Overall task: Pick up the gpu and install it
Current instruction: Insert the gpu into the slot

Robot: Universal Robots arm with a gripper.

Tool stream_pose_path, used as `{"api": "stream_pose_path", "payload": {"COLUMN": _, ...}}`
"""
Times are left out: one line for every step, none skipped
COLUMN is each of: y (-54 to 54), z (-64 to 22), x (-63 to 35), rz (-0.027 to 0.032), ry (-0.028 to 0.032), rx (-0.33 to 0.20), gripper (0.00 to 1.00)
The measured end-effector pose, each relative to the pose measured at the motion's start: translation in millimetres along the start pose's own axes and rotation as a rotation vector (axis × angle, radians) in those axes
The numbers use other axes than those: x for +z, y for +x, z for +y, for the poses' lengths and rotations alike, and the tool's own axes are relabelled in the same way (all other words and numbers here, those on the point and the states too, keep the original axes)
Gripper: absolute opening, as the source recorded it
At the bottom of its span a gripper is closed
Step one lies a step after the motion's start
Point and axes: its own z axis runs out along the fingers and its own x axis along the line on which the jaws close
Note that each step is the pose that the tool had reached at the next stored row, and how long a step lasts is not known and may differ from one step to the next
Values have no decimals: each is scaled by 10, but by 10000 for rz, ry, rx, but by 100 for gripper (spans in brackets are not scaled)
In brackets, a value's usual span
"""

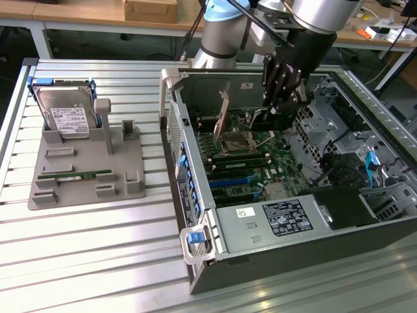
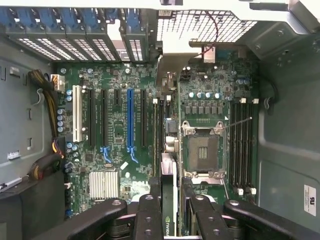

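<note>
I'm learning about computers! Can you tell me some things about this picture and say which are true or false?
1. The gripper is inside the open computer case. True.
2. The gpu is lying on the grey tray. False: the fingers hold it above the motherboard.
3. The hard drive sits on the grey tray. True.
4. The green memory stick is in the gripper. False: it lies on the tray.
5. The computer case has its side cover on. False: it is open.
</note>
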Motion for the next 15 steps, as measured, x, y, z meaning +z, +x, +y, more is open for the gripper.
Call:
{"api": "stream_pose_path", "payload": {"y": 5, "z": 20, "x": 24, "rz": 0, "ry": 0, "rx": 1, "gripper": 27}}
{"api": "stream_pose_path", "payload": {"y": 14, "z": 53, "x": 53, "rz": 0, "ry": 0, "rx": 8, "gripper": 27}}
{"api": "stream_pose_path", "payload": {"y": 24, "z": 67, "x": 68, "rz": 2, "ry": -1, "rx": 11, "gripper": 27}}
{"api": "stream_pose_path", "payload": {"y": 38, "z": 75, "x": 82, "rz": 2, "ry": -1, "rx": 16, "gripper": 27}}
{"api": "stream_pose_path", "payload": {"y": 71, "z": 76, "x": 98, "rz": 0, "ry": 0, "rx": 30, "gripper": 27}}
{"api": "stream_pose_path", "payload": {"y": 90, "z": 77, "x": 107, "rz": 0, "ry": 0, "rx": 37, "gripper": 27}}
{"api": "stream_pose_path", "payload": {"y": 124, "z": 76, "x": 123, "rz": -1, "ry": 1, "rx": 47, "gripper": 27}}
{"api": "stream_pose_path", "payload": {"y": 158, "z": 76, "x": 138, "rz": -2, "ry": 1, "rx": 56, "gripper": 27}}
{"api": "stream_pose_path", "payload": {"y": 204, "z": 76, "x": 164, "rz": 3, "ry": 1, "rx": 69, "gripper": 27}}
{"api": "stream_pose_path", "payload": {"y": 234, "z": 77, "x": 186, "rz": 9, "ry": 2, "rx": 81, "gripper": 27}}
{"api": "stream_pose_path", "payload": {"y": 250, "z": 81, "x": 203, "rz": 12, "ry": 3, "rx": 91, "gripper": 27}}
{"api": "stream_pose_path", "payload": {"y": 269, "z": 87, "x": 223, "rz": 22, "ry": 1, "rx": 99, "gripper": 27}}
{"api": "stream_pose_path", "payload": {"y": 289, "z": 106, "x": 253, "rz": 23, "ry": 2, "rx": 106, "gripper": 27}}
{"api": "stream_pose_path", "payload": {"y": 302, "z": 132, "x": 280, "rz": 25, "ry": 2, "rx": 106, "gripper": 27}}
{"api": "stream_pose_path", "payload": {"y": 316, "z": 163, "x": 320, "rz": 29, "ry": 2, "rx": 107, "gripper": 27}}
